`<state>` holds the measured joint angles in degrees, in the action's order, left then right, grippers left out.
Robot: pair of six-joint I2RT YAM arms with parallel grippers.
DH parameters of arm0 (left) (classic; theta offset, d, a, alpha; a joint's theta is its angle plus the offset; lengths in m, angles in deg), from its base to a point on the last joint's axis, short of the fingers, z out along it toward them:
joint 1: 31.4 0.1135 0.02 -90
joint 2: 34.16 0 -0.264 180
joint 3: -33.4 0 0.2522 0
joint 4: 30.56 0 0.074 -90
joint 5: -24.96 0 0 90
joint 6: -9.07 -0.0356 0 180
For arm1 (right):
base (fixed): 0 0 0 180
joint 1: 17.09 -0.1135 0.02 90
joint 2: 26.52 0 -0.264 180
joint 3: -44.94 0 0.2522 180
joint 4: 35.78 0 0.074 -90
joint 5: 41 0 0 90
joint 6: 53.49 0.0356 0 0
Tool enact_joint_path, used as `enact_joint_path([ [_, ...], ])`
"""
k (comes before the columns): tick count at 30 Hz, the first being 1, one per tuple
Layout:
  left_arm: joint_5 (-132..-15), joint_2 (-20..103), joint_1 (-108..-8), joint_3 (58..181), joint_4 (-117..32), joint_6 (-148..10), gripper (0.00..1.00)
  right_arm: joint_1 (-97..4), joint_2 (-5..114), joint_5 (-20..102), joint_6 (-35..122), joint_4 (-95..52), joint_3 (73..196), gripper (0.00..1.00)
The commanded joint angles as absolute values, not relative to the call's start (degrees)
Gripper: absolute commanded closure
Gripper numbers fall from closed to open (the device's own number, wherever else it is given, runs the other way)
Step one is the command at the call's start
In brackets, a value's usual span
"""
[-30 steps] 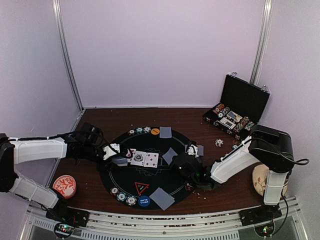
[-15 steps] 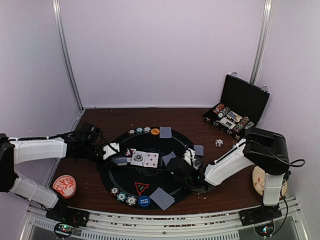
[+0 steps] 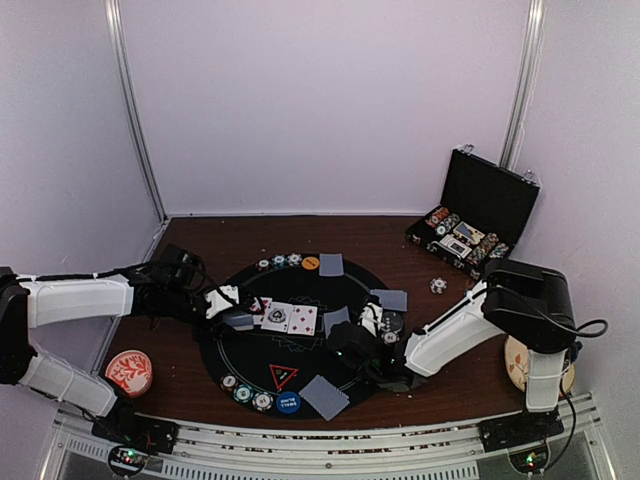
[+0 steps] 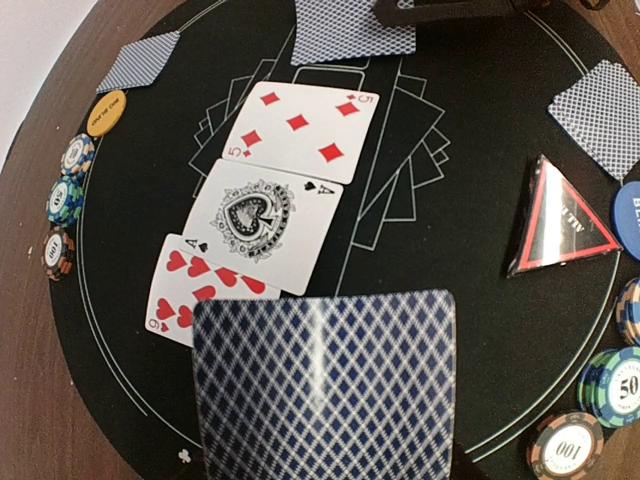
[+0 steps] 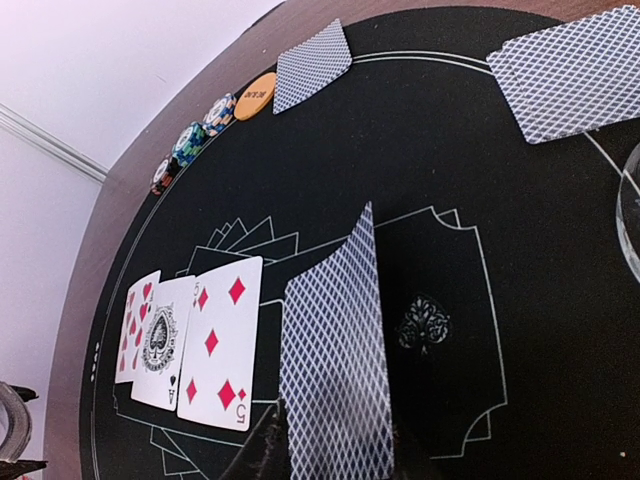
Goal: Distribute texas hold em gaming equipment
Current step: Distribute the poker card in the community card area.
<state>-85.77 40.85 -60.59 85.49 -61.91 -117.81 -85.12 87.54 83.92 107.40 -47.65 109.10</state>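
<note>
Your right pincer (image 3: 368,320) has shifted left; face-up cards (image 3: 288,318) sit just left of it, hold on tilted card (image 5: 335,370) unclear. Left pincer (image 3: 230,310) clenches blue-backed card (image 4: 325,385).

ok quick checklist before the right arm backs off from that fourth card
1. Three face-up cards in a row on the black mat: ok.
2. Fourth card flat beside the five of diamonds: not ok, it leans with one edge raised.
3. Right tool free of the fourth card: cannot tell.
4. Left tool gripping its blue-backed card: ok.
5. Red triangle and chips apart from the card row: ok.
</note>
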Motion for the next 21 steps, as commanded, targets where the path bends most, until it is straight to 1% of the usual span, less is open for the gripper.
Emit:
enact_joint_path([
  [1, -86.0, 40.1, -60.1, 85.2, -59.5, -117.2, 0.91, -85.7, 88.5, 83.0, 107.7, -47.3, 109.3, 0.72],
  [9, -86.0, 40.0, -60.1, 85.3, -59.5, -117.2, 0.9, -85.9, 88.9, 81.0, 108.4, -49.5, 108.7, 0.74],
  [21, -85.9, 39.8, -60.1, 85.1, -59.6, -117.4, 0.91, -85.6, 90.9, 80.9, 110.2, -52.8, 107.9, 0.82],
])
